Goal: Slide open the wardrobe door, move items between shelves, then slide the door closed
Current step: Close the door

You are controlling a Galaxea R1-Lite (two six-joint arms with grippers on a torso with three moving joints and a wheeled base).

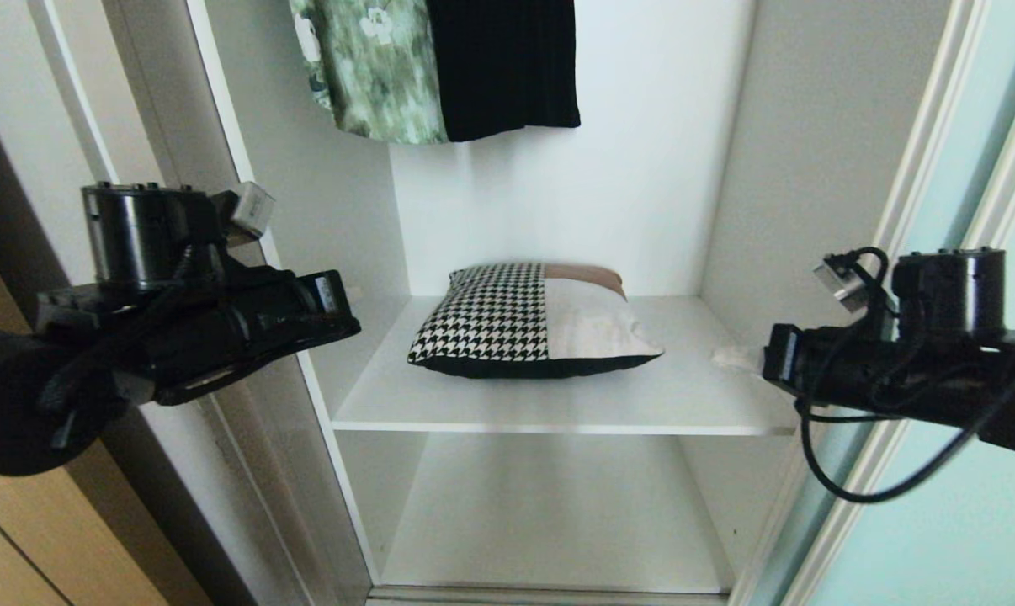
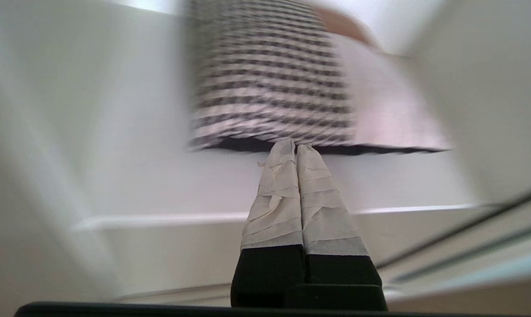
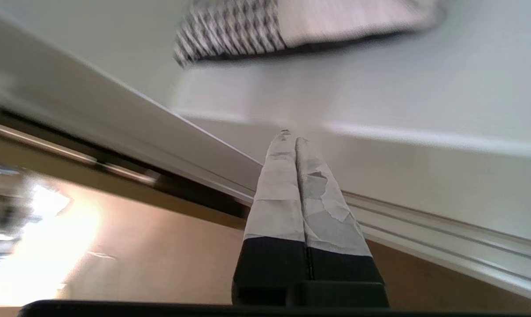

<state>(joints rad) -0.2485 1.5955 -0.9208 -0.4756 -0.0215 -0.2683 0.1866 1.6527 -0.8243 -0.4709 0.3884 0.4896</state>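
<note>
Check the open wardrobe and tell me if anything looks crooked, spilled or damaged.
Little stands out. The houndstooth, beige and black cushion lies flat on the upper white shelf, turned slightly off square. The paper tape on the right gripper is torn and peeling. Nothing looks spilled.

front: open | upper shelf (image 1: 684, 396): cushion (image 1: 528, 324) mid, sides free | lower shelf (image 1: 558, 522): free

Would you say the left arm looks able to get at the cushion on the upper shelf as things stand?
Probably yes. The sliding wardrobe door stands open and nothing lies between the left gripper and the cushion on the shelf. Its jaws are shut, though, so they would need opening first.
</note>
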